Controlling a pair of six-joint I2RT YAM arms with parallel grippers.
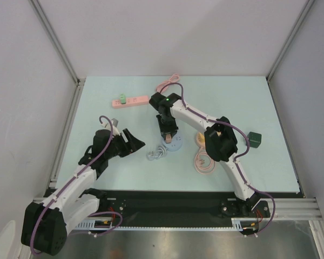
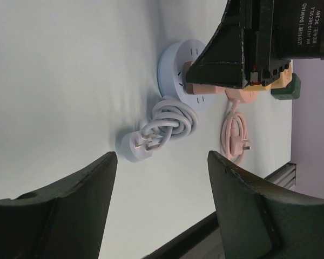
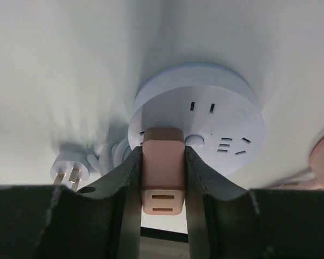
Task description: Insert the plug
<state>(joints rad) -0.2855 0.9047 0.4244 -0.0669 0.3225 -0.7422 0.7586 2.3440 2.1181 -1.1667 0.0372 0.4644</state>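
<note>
I have the right tool (image 3: 163,157) clamped narrow on the pink plug (image 3: 163,175), one dark finger (image 3: 124,183) pressed to each side of its body. The plug's two slot-shaped ports face the wrist camera. Its other end meets the face of the round socket (image 3: 216,116) just left of the socket's centre in that view. The prongs are hidden, so I cannot tell how deep they sit.

From overhead, the socket sits near the middle of the pale bench (image 1: 232,97), directly under the right tool.

My left tool (image 1: 132,141) hangs at 9 o'clock from the socket, well apart from it. Its jaws are wide with nothing between them, and they point toward the socket.

A white cord (image 1: 156,154), coiled, lies just beside the socket at its 8 o'clock. The cord's white plug (image 2: 136,147) rests on the bench with its prongs showing.

At 11 o'clock from the socket, toward the far side, lies a pink power strip (image 1: 130,101) with a green piece (image 1: 120,100) on its left end. A looped pink cable (image 1: 203,162) lies at the socket's 4 o'clock, partly under the right arm. A dark green block (image 1: 255,138) sits off at 3 o'clock.
</note>
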